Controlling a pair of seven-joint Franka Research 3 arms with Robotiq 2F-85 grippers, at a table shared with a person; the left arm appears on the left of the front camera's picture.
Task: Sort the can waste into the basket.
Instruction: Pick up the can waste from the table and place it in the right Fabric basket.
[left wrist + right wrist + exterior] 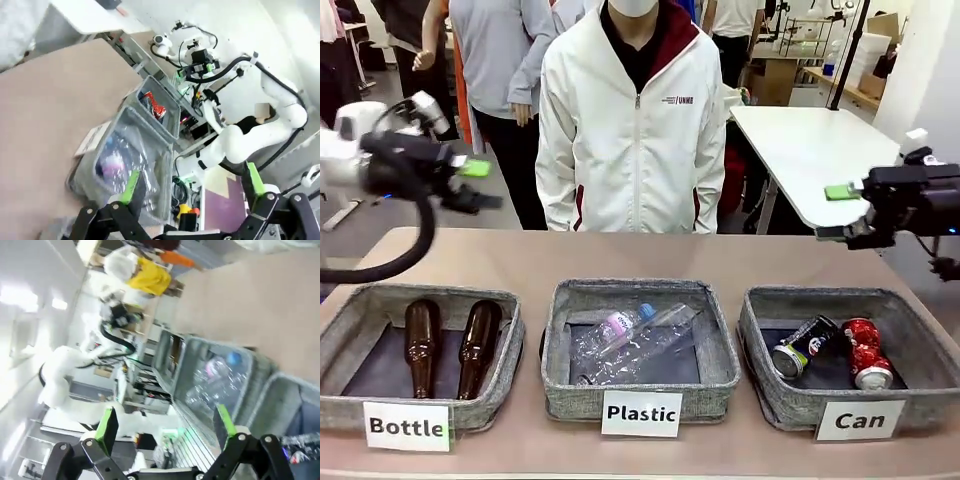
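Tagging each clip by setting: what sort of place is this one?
Most likely a robotics lab or demo space: labelled sorting baskets such as the Can basket on a tan table, white worktables behind, and people standing around.

We find a robotics lab, white arm [260, 130] mounted beside the bench [520, 262], labelled sorting baskets [640, 385], white worktable [810, 150] behind, onlookers [500, 60] standing about.

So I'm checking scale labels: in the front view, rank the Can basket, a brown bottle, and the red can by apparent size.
Largest to smallest:
1. Can basket
2. Brown bottle
3. Red can
All sit about equally far from the camera.
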